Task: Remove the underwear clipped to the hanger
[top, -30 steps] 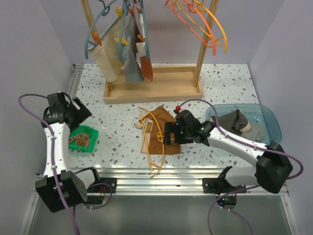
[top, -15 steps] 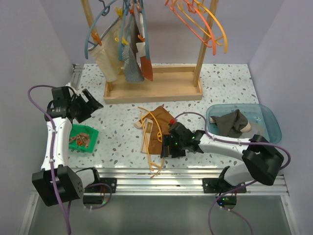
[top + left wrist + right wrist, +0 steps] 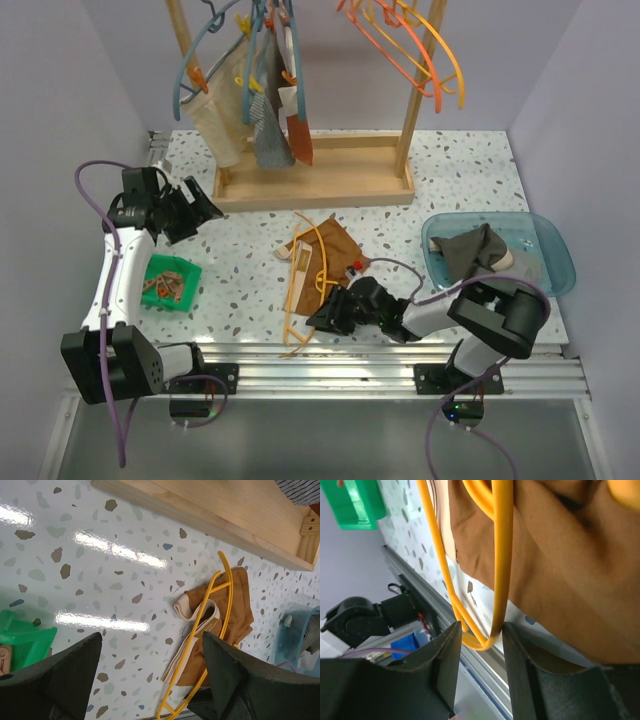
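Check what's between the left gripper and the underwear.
Only bare speckled tabletop between the left gripper and the underwear; the top external and left wrist views both show it.

hanger [image 3: 291,300] clips too small, underwear [image 3: 560,560] cut off

Top view looks down; all three views share the hanger [image 3: 502,555], right wrist nearest.
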Controlling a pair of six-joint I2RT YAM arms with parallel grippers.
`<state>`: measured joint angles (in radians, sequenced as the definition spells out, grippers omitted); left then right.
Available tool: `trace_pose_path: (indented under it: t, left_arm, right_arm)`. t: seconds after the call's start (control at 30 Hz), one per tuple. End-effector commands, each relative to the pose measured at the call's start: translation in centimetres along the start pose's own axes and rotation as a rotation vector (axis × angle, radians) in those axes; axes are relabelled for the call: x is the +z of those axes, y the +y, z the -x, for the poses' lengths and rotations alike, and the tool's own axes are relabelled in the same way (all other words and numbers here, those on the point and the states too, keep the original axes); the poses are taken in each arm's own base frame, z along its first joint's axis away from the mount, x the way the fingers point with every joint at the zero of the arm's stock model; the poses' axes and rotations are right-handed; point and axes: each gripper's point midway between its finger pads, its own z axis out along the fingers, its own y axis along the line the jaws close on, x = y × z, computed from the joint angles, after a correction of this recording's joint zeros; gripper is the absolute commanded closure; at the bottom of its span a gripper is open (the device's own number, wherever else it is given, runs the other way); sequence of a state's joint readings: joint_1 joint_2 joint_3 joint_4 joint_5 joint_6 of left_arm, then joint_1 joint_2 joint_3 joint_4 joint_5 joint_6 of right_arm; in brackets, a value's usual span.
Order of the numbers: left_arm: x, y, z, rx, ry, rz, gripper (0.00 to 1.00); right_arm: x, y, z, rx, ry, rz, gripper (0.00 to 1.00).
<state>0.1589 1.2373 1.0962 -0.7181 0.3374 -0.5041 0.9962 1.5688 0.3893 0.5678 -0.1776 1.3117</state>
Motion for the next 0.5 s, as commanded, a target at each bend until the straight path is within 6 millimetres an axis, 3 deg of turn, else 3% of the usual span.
trace_pose_path:
  t: [0.0, 0.17, 0.27, 0.33, 0.4, 0.47]
  left_arm:
    - [-0.7, -0.9, 1.6, 0.048, -0.046, -0.006, 0.16]
    - [-0.6, -0.7, 1.3, 0.056, -0.042, 0.009, 0.16]
    - [-0.7, -0.4, 1.1, 0.056, -0.046, 0.017, 0.16]
    - [-0.8, -0.2, 0.9, 0.059, -0.045, 0.023, 0.16]
    - [-0.9, -0.1, 0.8, 0.064, -0.049, 0.028, 0.16]
    - [-0.9, 0.1, 0.5, 0.065, -0.048, 0.036, 0.16]
  right_arm:
    - [0.3, -2.1, -0.5, 0.096, -0.048, 0.01, 0.57]
    - [0.2, -4.0, -0.6, 0.156, -0.075, 0.018, 0.67]
    - [0.5, -3.6, -0.7, 0.15, -0.066, 0.038, 0.72]
    - [0.7, -3.4, -0.5, 0.148, -0.07, 0.044, 0.71]
    - [0.8, -3.5, -0.6, 0.138, -0.065, 0.029, 0.61]
    - [0.8, -3.6, -0.5, 0.122, -0.071, 0.018, 0.61]
